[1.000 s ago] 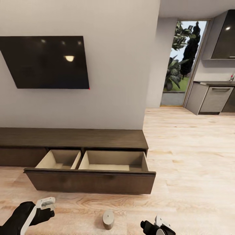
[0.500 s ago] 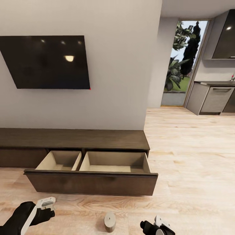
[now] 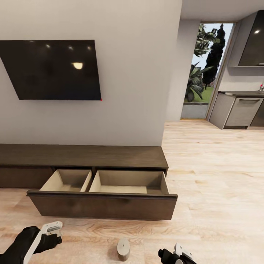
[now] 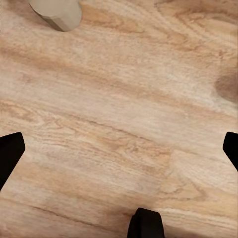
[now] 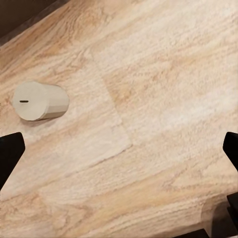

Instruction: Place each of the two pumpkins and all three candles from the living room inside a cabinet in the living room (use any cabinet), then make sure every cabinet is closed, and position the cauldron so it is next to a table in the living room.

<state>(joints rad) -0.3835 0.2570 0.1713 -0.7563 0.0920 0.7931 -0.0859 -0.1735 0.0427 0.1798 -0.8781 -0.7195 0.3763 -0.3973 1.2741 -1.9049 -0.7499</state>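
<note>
The cabinet (image 3: 84,156) runs along the wall under the TV (image 3: 51,69), its drawer (image 3: 102,205) pulled out wide, and both beige compartments look bare as far as their visible floors show, so by my reading nothing has been stowed yet. One candle (image 3: 123,249) stands upright on the floor (image 3: 212,183) at about 6 o'clock from the drawer front, between the two arms and clear of both. The left gripper (image 3: 52,228) hovers at 9 o'clock from the candle, the right gripper (image 3: 176,253) at 3 o'clock; both wrist views show finger tips spread far apart with only floorboards between them, so each is wide open and holds nothing. Still to do, I judge: this candle, the other candles, the pumpkins, closing the drawer, and the cauldron.
</note>
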